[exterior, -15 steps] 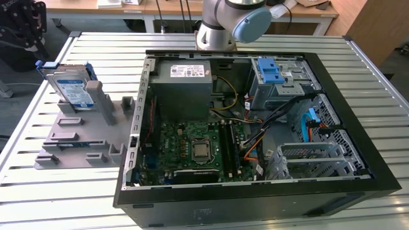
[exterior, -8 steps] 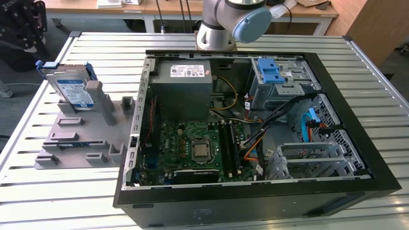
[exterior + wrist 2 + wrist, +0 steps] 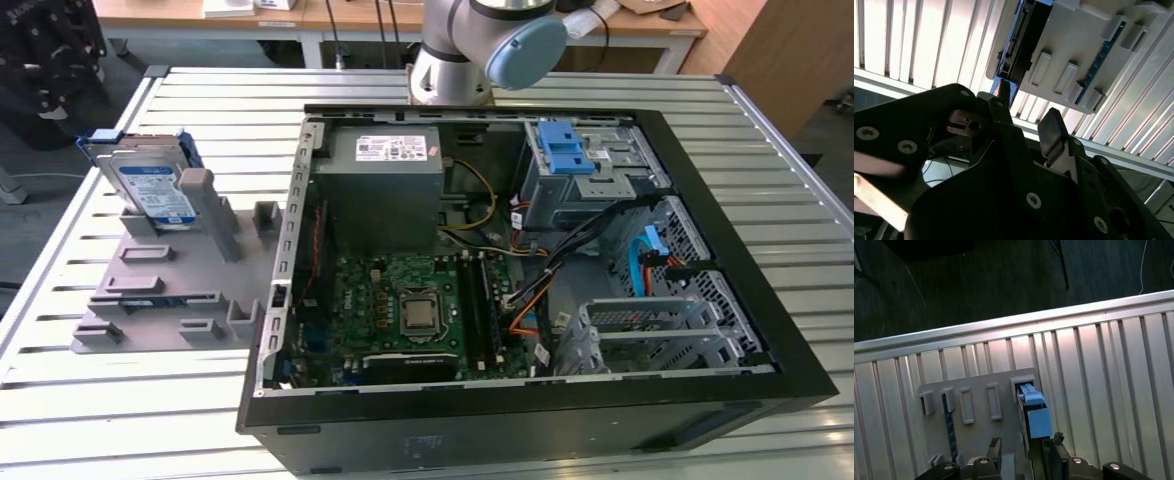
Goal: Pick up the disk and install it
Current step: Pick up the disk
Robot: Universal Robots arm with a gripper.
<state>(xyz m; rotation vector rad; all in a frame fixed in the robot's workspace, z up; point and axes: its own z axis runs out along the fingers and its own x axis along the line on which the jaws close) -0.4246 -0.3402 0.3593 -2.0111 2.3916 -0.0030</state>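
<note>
I counted one disk (image 3: 147, 185), standing on edge in the far slot of a single grey stand (image 3: 174, 300) on the ribbed metal surface (image 3: 134, 400), at the exterior view's left of the open computer case (image 3: 534, 440). Its white-and-blue label faced the exterior camera, but I could not make out the print. A blue bracket framed the disk, and a tall grey post of the stand rose just beside it.

In the first wrist view the jaws were spread and held nothing. The blue top of the disk (image 3: 1034, 415) sat in line with the gap between them, in the stand (image 3: 979, 385). One thin board with a blue edge (image 3: 949, 430) lay in another slot.

Inside the case I saw one grey power supply (image 3: 387, 200) with one white sticker (image 3: 390, 150), its writing too small to tell. There were also one green motherboard (image 3: 400, 300), one ridged blue latch (image 3: 567, 155) and one silver cage (image 3: 661, 325). Black and orange cables (image 3: 587, 240) were draped across the space between the latch and the cage. The arm (image 3: 467, 50) rose behind the case.
</note>
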